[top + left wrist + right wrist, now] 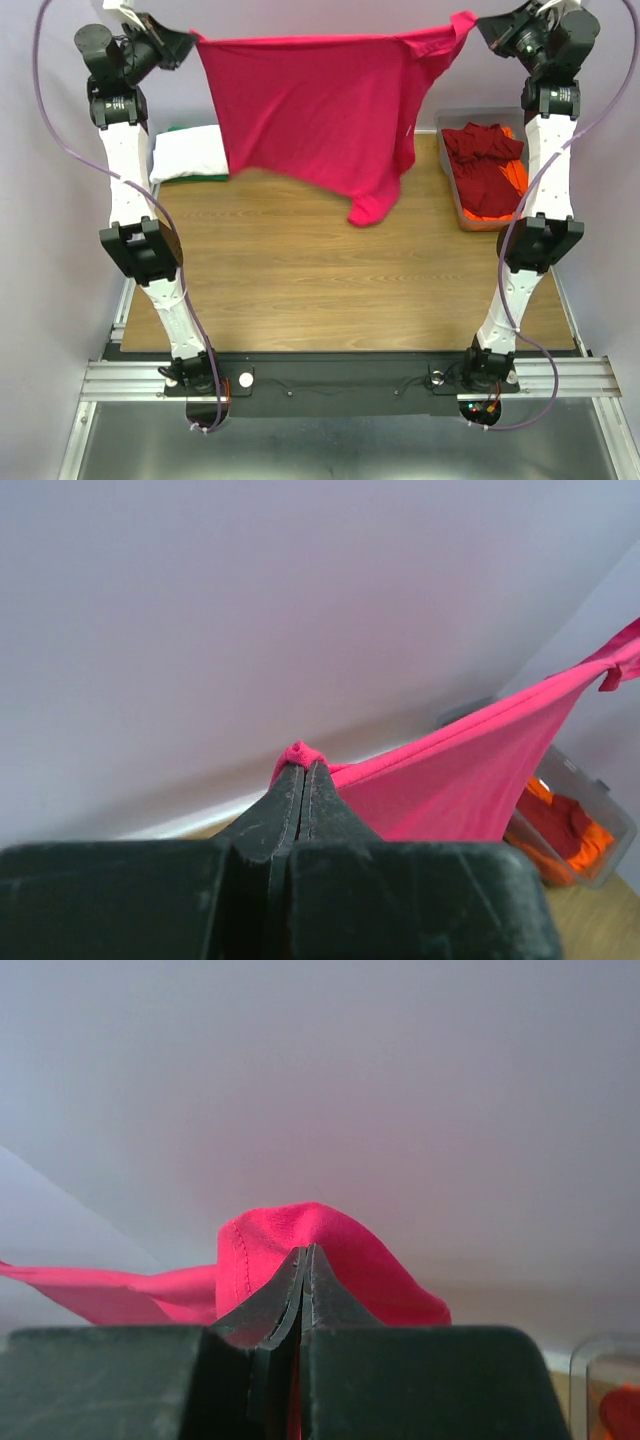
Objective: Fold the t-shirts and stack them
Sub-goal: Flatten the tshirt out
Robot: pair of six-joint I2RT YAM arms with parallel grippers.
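Note:
The bright pink-red t-shirt (315, 110) hangs spread in the air at the back of the table, held taut along its top edge between both grippers. My left gripper (190, 40) is shut on its left corner; the pinched cloth (298, 752) bunches at the fingertips in the left wrist view. My right gripper (482, 27) is shut on the right corner, a fold of cloth (300, 1235) showing past the tips. The shirt's lower end droops to a point (370, 208) near the wooden table. Dark red (485, 160) and orange (516, 175) t-shirts lie in the bin. A folded white t-shirt (190, 152) lies on a green one (195, 179) at back left.
A clear grey plastic bin (452, 195) stands at the back right; it also shows in the left wrist view (590, 820). The wooden table (330, 290) lies below the hanging shirt. A pale wall is close behind both grippers.

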